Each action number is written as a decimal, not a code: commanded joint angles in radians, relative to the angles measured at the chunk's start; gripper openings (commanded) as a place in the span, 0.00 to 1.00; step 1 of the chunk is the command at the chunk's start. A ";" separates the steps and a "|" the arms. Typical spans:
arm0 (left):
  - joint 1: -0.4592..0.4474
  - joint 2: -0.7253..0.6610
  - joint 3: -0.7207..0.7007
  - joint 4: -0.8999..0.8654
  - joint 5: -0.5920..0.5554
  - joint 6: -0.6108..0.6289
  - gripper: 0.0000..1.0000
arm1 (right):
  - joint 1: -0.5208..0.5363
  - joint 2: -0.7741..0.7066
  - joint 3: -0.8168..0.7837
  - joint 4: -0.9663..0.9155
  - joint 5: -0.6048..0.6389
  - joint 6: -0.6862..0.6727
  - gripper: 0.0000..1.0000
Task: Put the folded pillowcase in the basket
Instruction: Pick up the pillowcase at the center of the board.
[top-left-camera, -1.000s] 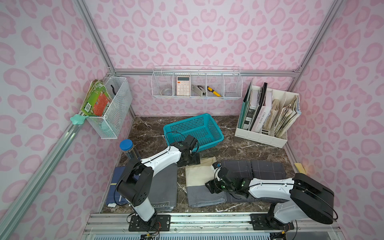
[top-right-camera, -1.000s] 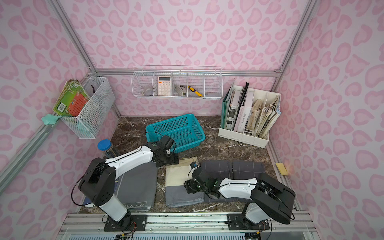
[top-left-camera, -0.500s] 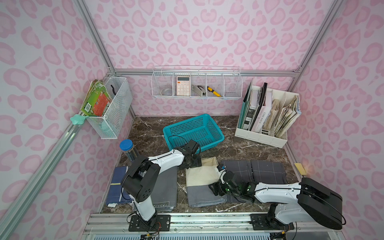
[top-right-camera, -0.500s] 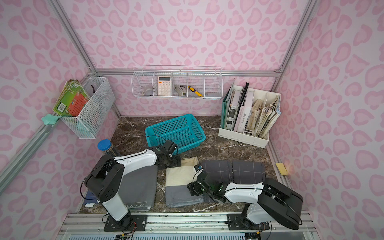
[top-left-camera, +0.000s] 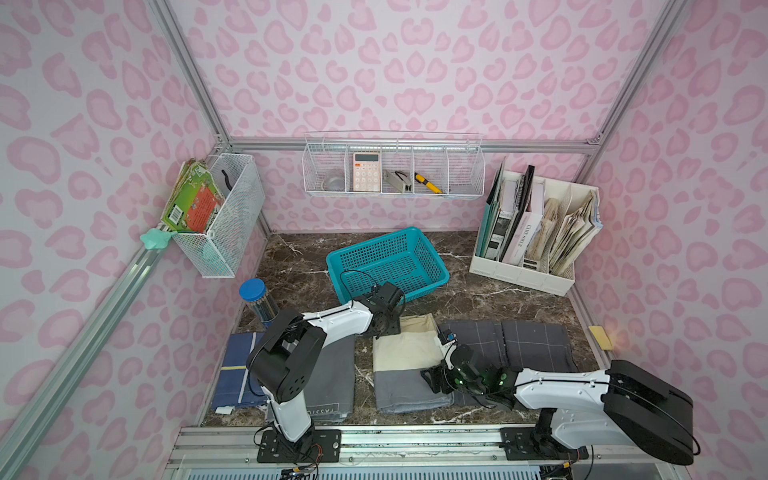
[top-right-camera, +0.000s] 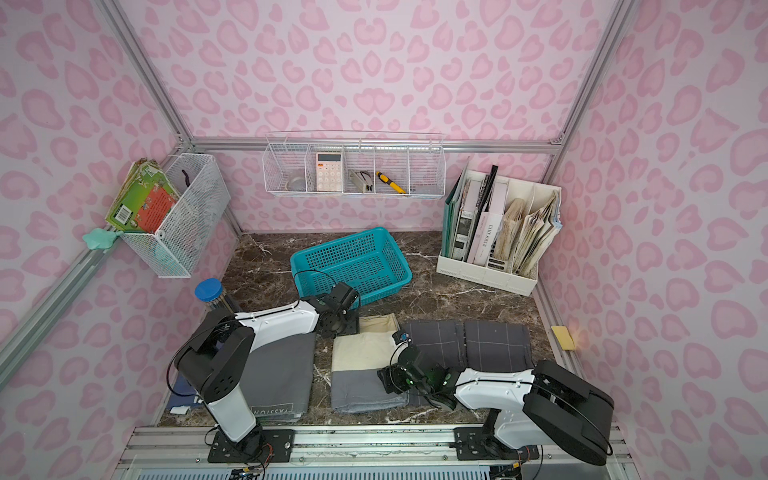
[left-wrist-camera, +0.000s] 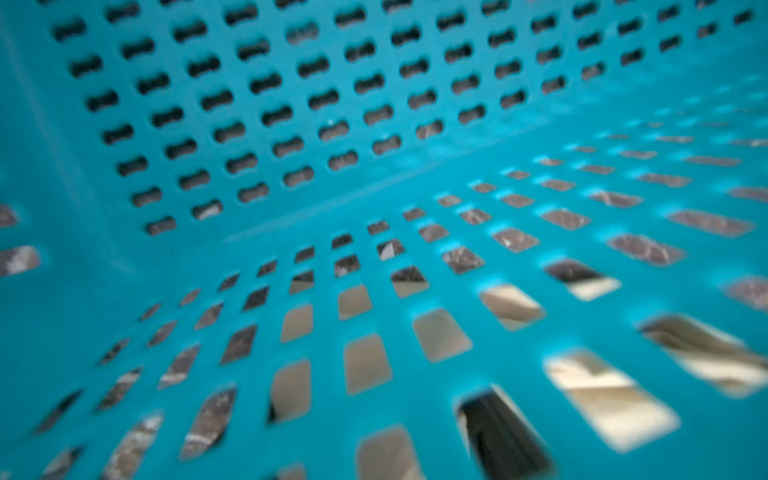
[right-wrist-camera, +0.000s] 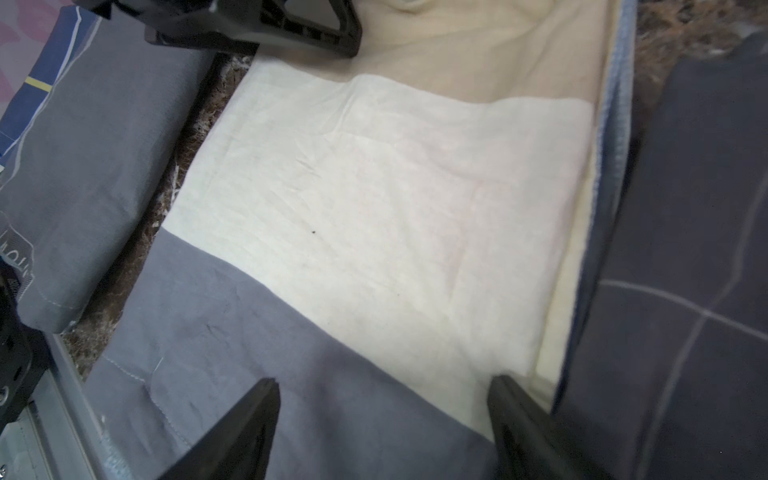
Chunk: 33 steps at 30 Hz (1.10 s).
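The teal basket (top-left-camera: 374, 249) (top-right-camera: 336, 251) stands on the marble behind the cloths. The folded pillowcase (top-left-camera: 405, 353) (top-right-camera: 361, 357) (right-wrist-camera: 374, 187), cream with a grey band, lies flat in front of it. My left gripper (top-left-camera: 384, 326) (top-right-camera: 338, 326) sits low between the basket's near wall and the pillowcase's far edge. Its wrist view is filled by basket (left-wrist-camera: 291, 104) lattice, with cream cloth showing through the holes, and its jaws are hidden. My right gripper (top-left-camera: 434, 376) (top-right-camera: 388, 376) (right-wrist-camera: 384, 380) is open over the pillowcase's right edge, where grey meets cream, and holds nothing.
A dark checked cloth (top-left-camera: 511, 340) lies to the right of the pillowcase. A grey cloth (top-left-camera: 336, 374) and a navy one (top-left-camera: 239, 365) lie to its left. A blue-lidded jar (top-left-camera: 253, 291) stands at the left wall, a white file organiser (top-left-camera: 532, 232) at the back right.
My left arm has stretched and dropped, bringing its gripper down onto the pillowcase's far edge by the basket. My right gripper has slid a little to the right over the pillowcase's right edge.
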 joint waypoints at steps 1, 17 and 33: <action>0.002 0.017 0.008 -0.036 0.038 0.011 0.56 | 0.001 0.000 -0.002 -0.036 0.011 0.011 0.83; -0.162 -0.240 -0.061 -0.150 -0.178 -0.108 0.01 | -0.015 0.158 0.118 -0.066 0.017 -0.016 0.81; -0.181 -0.627 -0.323 -0.316 -0.318 -0.407 0.00 | -0.057 0.327 0.388 -0.129 0.000 -0.113 0.78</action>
